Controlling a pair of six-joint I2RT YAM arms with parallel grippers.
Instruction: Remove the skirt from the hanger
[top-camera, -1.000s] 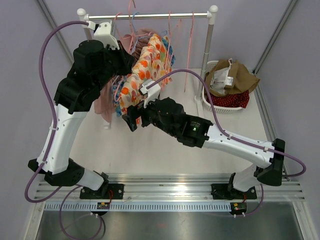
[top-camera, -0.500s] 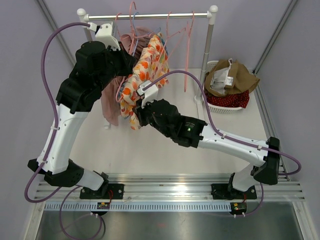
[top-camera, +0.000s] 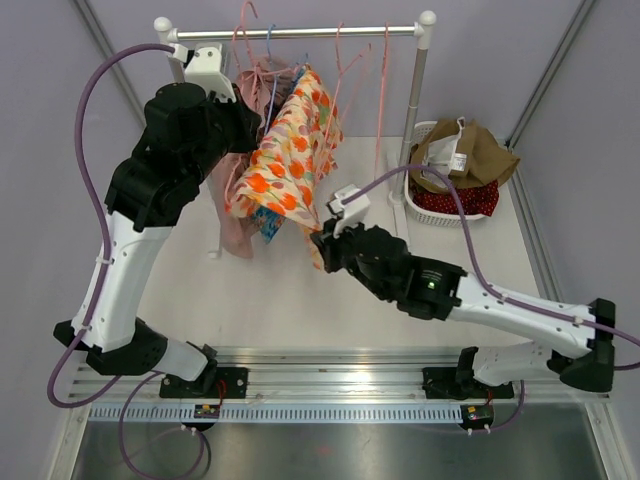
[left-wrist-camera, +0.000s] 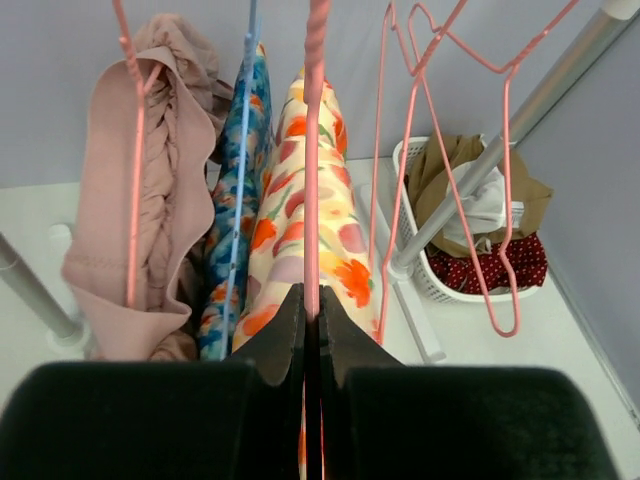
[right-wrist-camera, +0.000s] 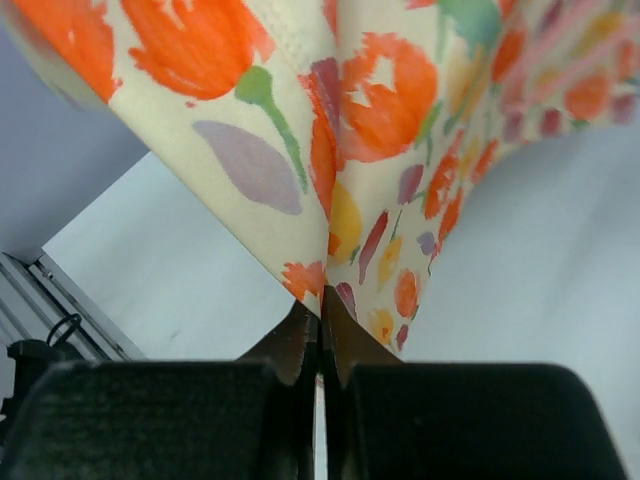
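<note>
The skirt (top-camera: 290, 150), cream with orange tulips, hangs from a pink hanger (left-wrist-camera: 316, 150) held off the rail (top-camera: 300, 32). My left gripper (left-wrist-camera: 311, 300) is shut on the hanger's pink wire, just above the skirt (left-wrist-camera: 338, 225). In the top view that gripper (top-camera: 250, 122) sits against the hanging clothes at the rail's left. My right gripper (right-wrist-camera: 322, 310) is shut on the skirt's lower hem (right-wrist-camera: 380, 100). From above, the right gripper (top-camera: 322, 243) holds the hem out to the right and towards the near side, so the cloth is stretched at a slant.
A pink garment (left-wrist-camera: 150, 180) and a blue patterned one (left-wrist-camera: 232, 220) hang left of the skirt. Empty pink hangers (top-camera: 380, 90) dangle to the right. A white basket (top-camera: 415, 200) of clothes stands by the rail's right post (top-camera: 415, 100).
My right gripper went from open beside the skirt to shut on its hem, then drew it right and nearer. The skirt is now pulled out. The left gripper stayed on the hanger.
</note>
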